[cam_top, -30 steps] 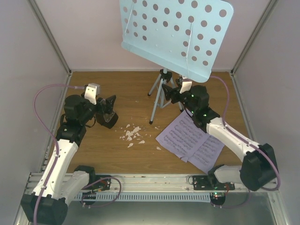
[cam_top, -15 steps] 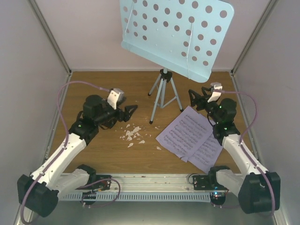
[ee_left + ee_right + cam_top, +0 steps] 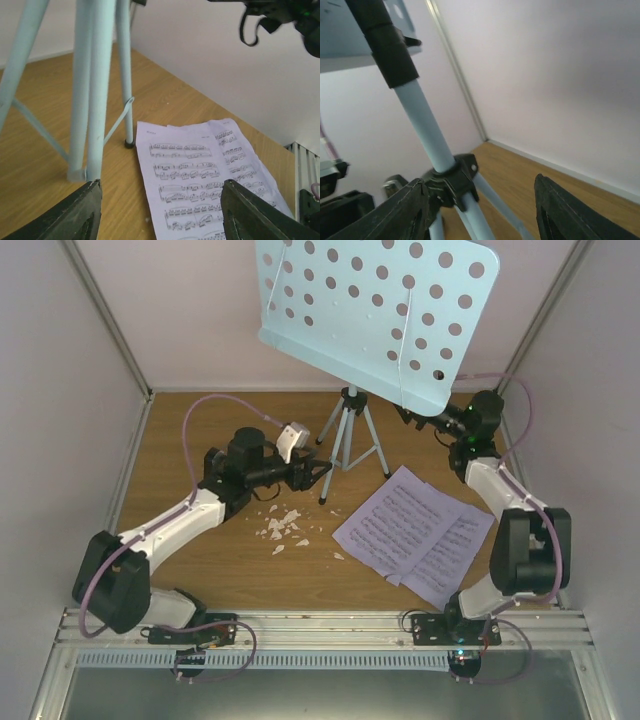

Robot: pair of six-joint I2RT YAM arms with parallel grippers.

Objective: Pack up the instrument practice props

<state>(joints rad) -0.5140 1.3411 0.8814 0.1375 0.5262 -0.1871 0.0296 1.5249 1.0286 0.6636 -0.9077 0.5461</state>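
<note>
Left gripper (image 3: 318,472) open, tripod legs of music stand (image 3: 375,310) just ahead of it. Right gripper (image 3: 412,418) open beside the post. Count: one stand, two sheet-music pages (image 3: 405,535).

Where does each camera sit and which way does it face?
Top external: overhead, looking down on stand and pages; left arm, right arm show.
Left wrist: low, facing stand legs and pages; own open jaws below.
Right wrist: raised, facing the stand's pole; own open jaws below.
All share the stand; top and left wrist, the pages.
</note>
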